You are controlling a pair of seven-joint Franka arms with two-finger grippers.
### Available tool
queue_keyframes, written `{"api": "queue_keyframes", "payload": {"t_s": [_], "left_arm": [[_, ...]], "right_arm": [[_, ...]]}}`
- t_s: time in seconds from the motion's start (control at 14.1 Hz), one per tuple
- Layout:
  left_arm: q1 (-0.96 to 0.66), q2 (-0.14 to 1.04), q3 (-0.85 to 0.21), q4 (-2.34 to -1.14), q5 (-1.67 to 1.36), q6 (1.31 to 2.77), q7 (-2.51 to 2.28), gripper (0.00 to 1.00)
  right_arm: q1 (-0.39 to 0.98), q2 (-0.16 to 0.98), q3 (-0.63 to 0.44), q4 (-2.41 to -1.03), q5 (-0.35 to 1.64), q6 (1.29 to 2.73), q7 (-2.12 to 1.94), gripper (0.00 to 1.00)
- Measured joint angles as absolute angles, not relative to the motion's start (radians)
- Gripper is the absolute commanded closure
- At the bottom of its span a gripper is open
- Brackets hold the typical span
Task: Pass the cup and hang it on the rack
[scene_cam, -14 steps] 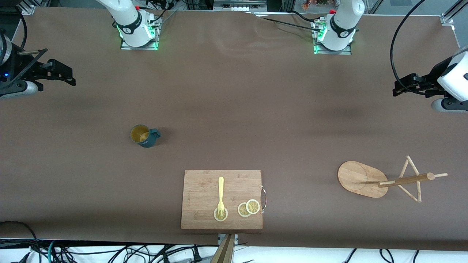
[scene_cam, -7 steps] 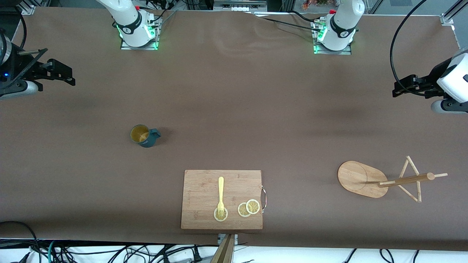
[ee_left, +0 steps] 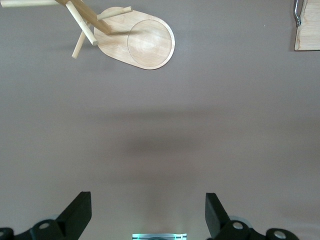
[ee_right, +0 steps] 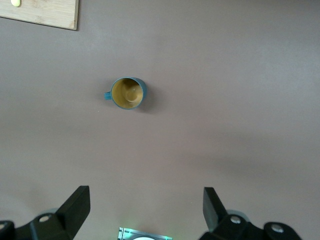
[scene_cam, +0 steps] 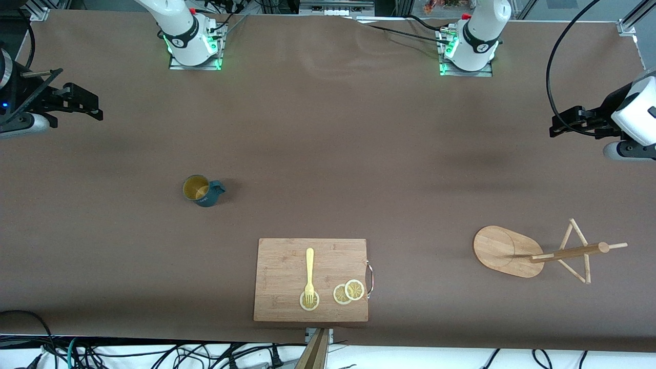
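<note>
The dark teal cup [scene_cam: 202,190] stands upright on the brown table toward the right arm's end, its tan inside showing and its handle pointing toward the left arm's end. It also shows in the right wrist view [ee_right: 127,93]. The wooden rack [scene_cam: 505,251] stands toward the left arm's end, near the front camera, and also shows in the left wrist view [ee_left: 145,42]. My right gripper [scene_cam: 96,110] is open and empty, high over the table's edge and well away from the cup. My left gripper [scene_cam: 556,128] is open and empty over the other end, apart from the rack.
A rectangular wooden cutting board [scene_cam: 282,261] lies near the front camera between cup and rack. It carries a yellow fork [scene_cam: 309,271] and lemon slices [scene_cam: 348,291]. Its corner shows in the right wrist view [ee_right: 45,12].
Both grippers have stayed in place over their ends of the table. The cup and the rack have not moved.
</note>
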State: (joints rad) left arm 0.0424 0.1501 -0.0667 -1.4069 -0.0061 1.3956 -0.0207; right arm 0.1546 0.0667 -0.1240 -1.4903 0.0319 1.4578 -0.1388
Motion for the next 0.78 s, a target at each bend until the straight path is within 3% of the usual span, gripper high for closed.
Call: {"api": "queue_keyframes", "payload": {"t_s": [0.78], "left_arm": [[0.042,0.150,-0.067,-1.406,-0.006,1.396,-0.021,0.00]], "right_arm": [[0.153,0.066,-0.124,-1.499,0.031,1.465,-0.134,0.00]]}}
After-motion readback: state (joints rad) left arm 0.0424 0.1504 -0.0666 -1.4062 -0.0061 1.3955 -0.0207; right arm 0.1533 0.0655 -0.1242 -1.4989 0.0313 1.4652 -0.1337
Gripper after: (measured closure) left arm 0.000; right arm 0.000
